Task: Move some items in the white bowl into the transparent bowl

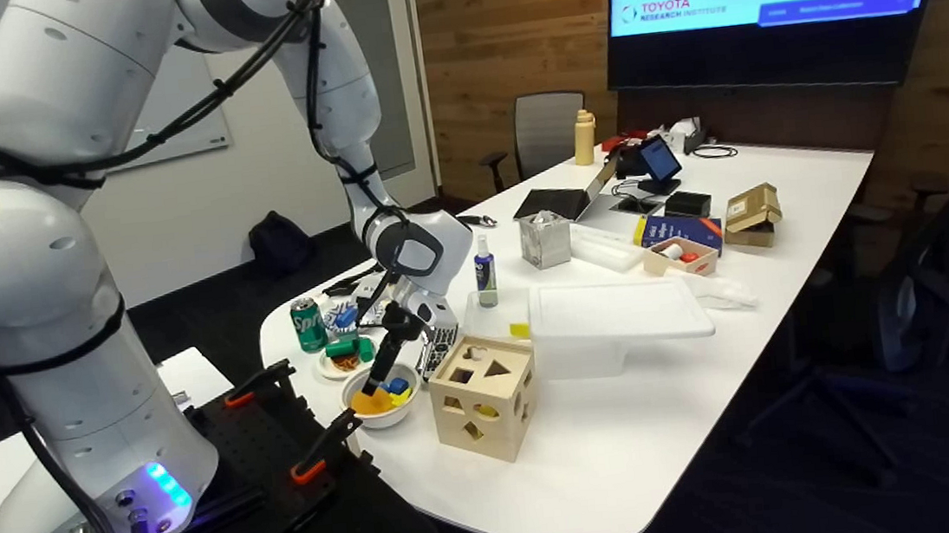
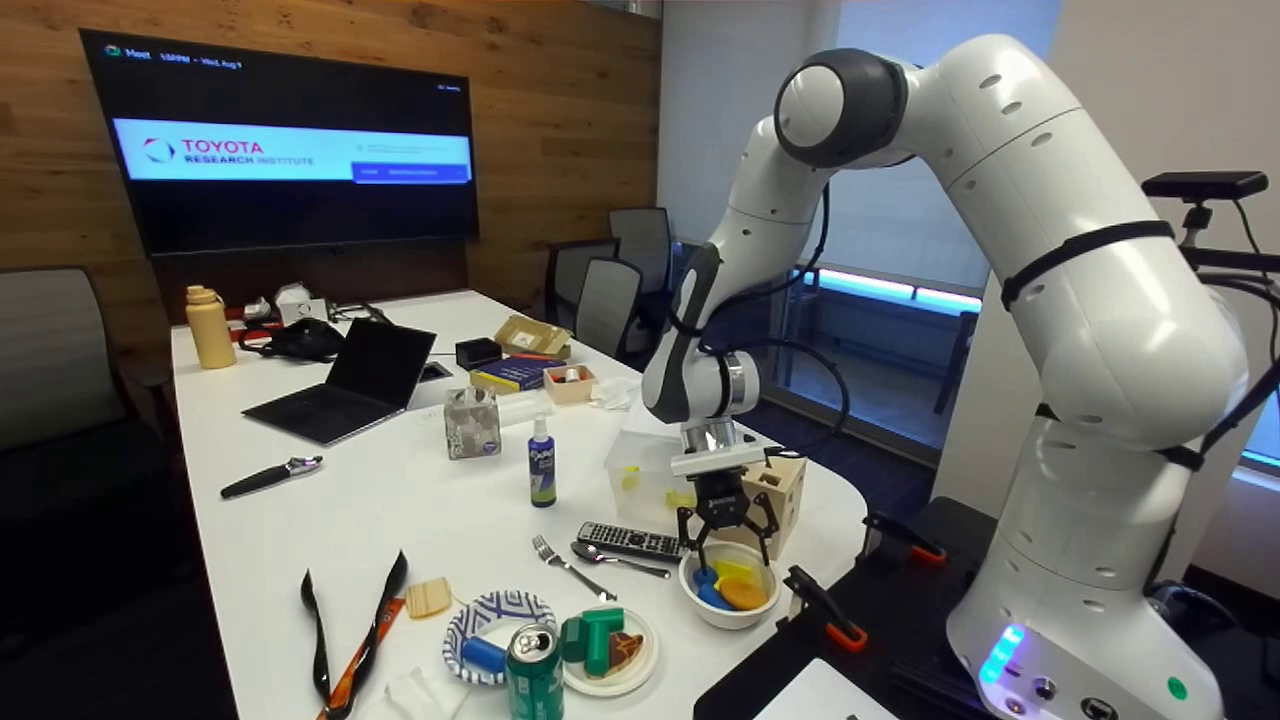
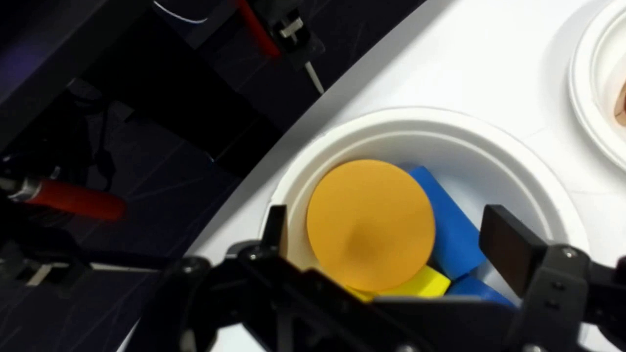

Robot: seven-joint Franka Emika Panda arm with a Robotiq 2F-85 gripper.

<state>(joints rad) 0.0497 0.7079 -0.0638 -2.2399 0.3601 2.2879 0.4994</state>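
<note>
Orange and round, a disc (image 3: pixel 369 222) lies with blue blocks (image 3: pixel 450 230) and a yellow block (image 3: pixel 420 286) in the white bowl (image 3: pixel 425 119) right under the claw (image 2: pixel 735 566), whose fingers (image 3: pixel 513 249) stand wide apart; on the bench (image 2: pixel 430 510) near the claw is a clear bin (image 2: pixel 640 507) (I see yellow pieces (image 2: pixel 680 498) through it).

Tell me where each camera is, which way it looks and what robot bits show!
In an exterior view: seems to sit beside the arm, looking along the table toward the screen; arm at picture's left.
In an exterior view: seems near the green can, facing the same screen; arm at picture's right.
Wrist view: sits above the open fingers, looking down at the white bowl; little more of the robot shows.
Both exterior views share arm, screen and white bowl.
</note>
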